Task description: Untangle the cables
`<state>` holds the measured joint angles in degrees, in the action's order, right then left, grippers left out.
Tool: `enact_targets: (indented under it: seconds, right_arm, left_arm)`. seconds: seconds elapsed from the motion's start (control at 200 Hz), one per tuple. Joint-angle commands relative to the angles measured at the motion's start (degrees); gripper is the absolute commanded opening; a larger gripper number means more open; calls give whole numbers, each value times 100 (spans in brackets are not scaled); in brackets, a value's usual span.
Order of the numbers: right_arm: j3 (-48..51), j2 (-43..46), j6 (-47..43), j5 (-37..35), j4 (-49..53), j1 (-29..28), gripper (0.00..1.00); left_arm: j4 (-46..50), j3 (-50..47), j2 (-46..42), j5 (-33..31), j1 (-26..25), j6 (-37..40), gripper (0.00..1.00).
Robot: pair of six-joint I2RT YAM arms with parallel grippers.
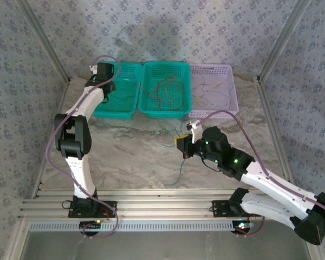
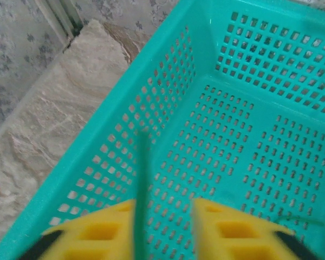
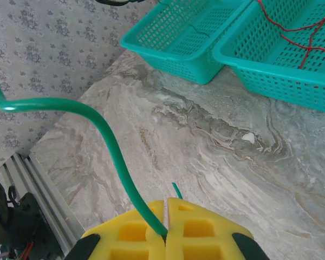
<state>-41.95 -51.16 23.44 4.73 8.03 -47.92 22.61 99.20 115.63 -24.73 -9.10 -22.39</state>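
We see the left gripper [image 2: 165,227] hanging over the left teal basket [image 2: 124,97] at the far left of the marble table [image 1: 130,157]; its yellow pads [image 2: 227,227] stand apart, and a blurred green strand [image 2: 142,179] runs down along the inner edge of the left pad; whether the pad touches it we cannot tell. The right gripper [image 3: 166,216] sits high over the middle of the table, near of the baskets; its pads are pressed together on a green wire [image 3: 107,135], which rises from the seam, curves away to the left and has a short end poking out just beside the seam; from above we see this wire trailing down across the table toward the near edge. A tangle of red wires [image 1: 163,93] lies inside the middle teal basket [image 1: 165,112]; paler thin wires [image 1: 211,89] lie in the lilac basket [image 1: 214,112] on the right; a few strands [image 1: 163,130] just near of the middle basket are held up in the air by the right gripper.
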Motion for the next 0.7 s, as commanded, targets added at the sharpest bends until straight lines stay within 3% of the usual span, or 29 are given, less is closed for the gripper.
enact_targets:
  seconds: [0.0, 0.185, 0.42, 0.51, 0.7]
  right_arm:
    - [-290, -12, -101, -163, 69, -64, 0]
    - [-473, -215, -69, -138, 27, -85, 0]
    - [-880, -632, -132, -136, 67, -134, 0]
    - [-1155, -888, -190, -113, 169, -130, 0]
    - [-1724, -1435, -277, 48, 174, -121, 0]
  left_arm:
    - [24, -72, -138, 284, 31, -91, 43]
    - [116, 54, -661, 674, 25, -90, 70]
    - [383, 111, -1559, 1059, -57, 48, 92]
    - [424, -92, -1961, 1144, -76, 0, 99]
    - [328, -798, -2955, 1129, -164, -133, 100]
